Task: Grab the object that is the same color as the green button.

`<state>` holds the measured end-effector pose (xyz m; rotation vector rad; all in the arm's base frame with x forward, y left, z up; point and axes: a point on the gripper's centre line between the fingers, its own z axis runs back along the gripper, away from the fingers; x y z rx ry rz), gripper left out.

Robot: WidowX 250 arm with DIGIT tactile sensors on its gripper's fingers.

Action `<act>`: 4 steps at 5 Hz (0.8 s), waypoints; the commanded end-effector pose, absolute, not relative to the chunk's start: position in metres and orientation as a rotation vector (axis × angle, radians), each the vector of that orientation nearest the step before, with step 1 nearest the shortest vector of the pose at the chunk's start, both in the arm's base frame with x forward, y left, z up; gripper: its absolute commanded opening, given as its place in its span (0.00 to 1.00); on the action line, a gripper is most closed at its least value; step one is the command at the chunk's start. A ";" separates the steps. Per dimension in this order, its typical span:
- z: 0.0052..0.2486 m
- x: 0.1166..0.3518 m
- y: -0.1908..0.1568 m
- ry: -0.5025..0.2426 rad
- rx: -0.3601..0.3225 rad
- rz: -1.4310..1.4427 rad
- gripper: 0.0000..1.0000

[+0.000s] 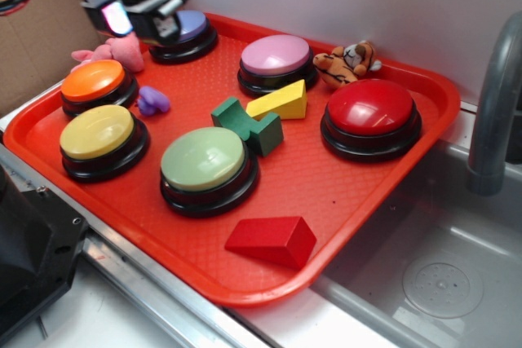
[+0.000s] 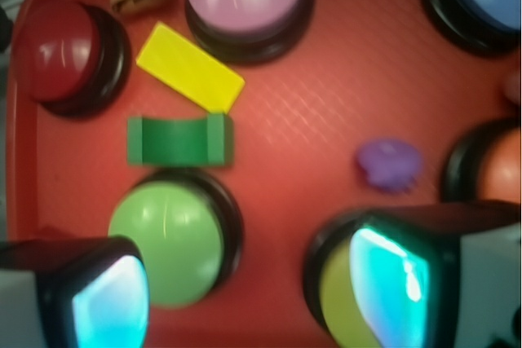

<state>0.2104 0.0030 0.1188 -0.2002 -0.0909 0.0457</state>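
The object, a small dark green notched block, lies in the middle of the red tray, just beyond the pale green button and beside a yellow wedge. My gripper hovers high over the tray's far left corner, near the blue button, well away from the green block. Its jaws stand wide apart with nothing between them; the tray and some of the things on it show in the gap.
Also on the tray: yellow button, orange button, pink-purple button, red button, red wedge, purple blob, pink plush, tiger plush. A sink and faucet stand at the right.
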 end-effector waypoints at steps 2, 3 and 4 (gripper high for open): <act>0.063 0.244 -0.014 -0.021 -0.187 0.006 1.00; 0.050 0.252 -0.022 -0.001 -0.224 -0.015 1.00; 0.043 0.256 -0.024 0.008 -0.224 -0.021 1.00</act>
